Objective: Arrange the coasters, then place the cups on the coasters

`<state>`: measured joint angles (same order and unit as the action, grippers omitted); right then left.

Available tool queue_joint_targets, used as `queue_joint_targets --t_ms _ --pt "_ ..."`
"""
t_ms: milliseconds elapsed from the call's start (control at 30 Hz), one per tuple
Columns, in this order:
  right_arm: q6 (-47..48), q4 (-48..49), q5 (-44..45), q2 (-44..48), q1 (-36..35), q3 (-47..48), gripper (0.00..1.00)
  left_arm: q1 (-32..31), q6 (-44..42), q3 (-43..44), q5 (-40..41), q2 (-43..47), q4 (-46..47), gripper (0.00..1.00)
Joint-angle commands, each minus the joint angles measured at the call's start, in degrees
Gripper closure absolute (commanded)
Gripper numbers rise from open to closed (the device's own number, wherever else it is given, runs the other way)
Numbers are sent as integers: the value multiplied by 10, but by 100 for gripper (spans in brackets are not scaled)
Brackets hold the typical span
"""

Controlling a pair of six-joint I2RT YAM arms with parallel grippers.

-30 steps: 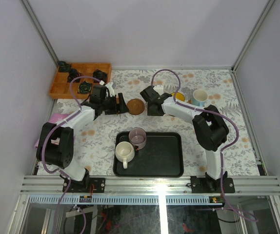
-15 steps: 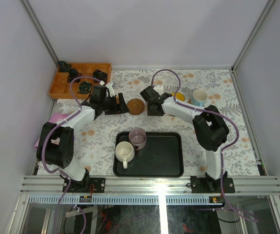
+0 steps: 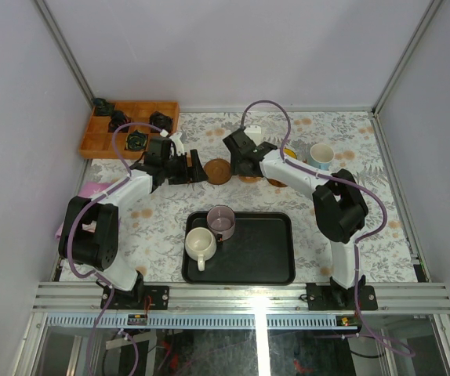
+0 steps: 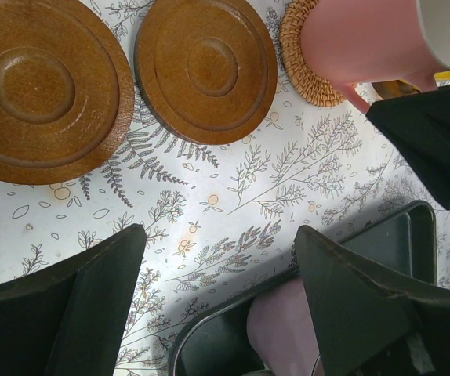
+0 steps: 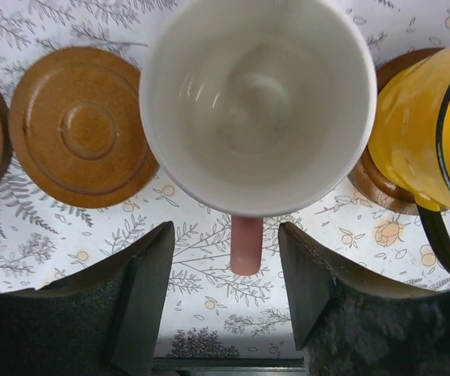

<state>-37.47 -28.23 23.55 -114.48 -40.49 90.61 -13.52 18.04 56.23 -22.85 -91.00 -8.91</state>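
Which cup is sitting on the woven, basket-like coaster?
The pink cup. The woven coaster is under it alone; the yellow cup sits on a smooth wooden coaster.

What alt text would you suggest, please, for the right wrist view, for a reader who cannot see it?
A pink mug, seen from above, points its handle between the open jaws of the right gripper. A bare wooden coaster lies at frame left, a yellow mug on another coaster at frame right.
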Motion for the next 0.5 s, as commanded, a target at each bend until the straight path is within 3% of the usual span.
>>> queue_joint_targets --t_ms 0,333,467 --pt "7 -15 41 -4 3 37 38 -4 -7 13 -7 -4 9 22" --pt "0 -39 58 -21 7 62 59 -4 -7 12 -7 -5 9 22" --pt "-4 -44 56 -21 7 59 62 -3 -6 13 -7 -4 9 22"
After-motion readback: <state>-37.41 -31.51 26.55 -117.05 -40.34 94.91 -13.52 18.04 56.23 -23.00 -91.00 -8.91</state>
